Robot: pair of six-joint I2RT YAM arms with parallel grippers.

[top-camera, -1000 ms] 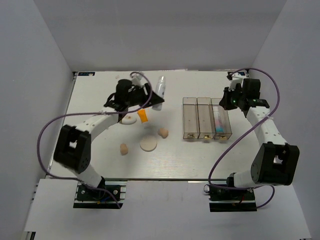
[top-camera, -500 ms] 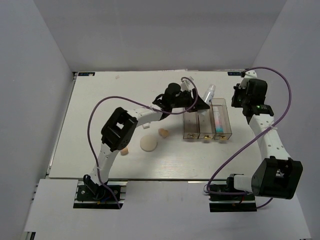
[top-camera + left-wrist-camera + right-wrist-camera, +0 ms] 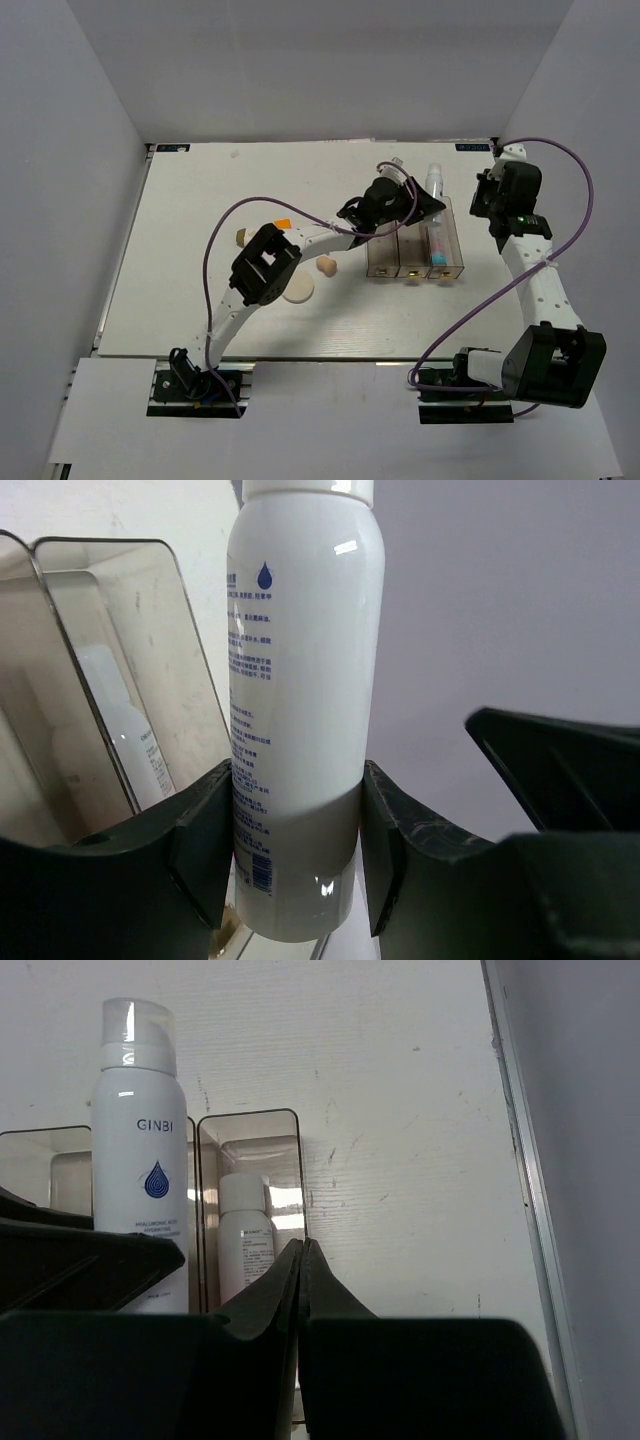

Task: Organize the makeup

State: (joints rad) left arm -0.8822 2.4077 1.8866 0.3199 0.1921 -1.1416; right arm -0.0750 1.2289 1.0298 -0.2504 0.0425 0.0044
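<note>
I had the left gripper (image 3: 297, 865) clamped on the white spray bottle (image 3: 300, 660), which was held roughly level above the far end of the clear organizer (image 3: 380, 240). My right gripper (image 3: 302, 1260) was pinched shut on nothing, near the organizer's far right corner. A pink-white-blue bottle (image 3: 438, 243) lay in the right compartment. The round puff (image 3: 296, 289) and one sponge (image 3: 326, 265) lay on the table (image 3: 180, 250).

Finding: a robotics laboratory test cell. Plain white panels (image 3: 70, 150) enclose a white table (image 3: 190, 200) on the left, far and right; two robot arms (image 3: 265, 270) stand bolted at its near edge, trailing purple cables (image 3: 541, 140).
</note>
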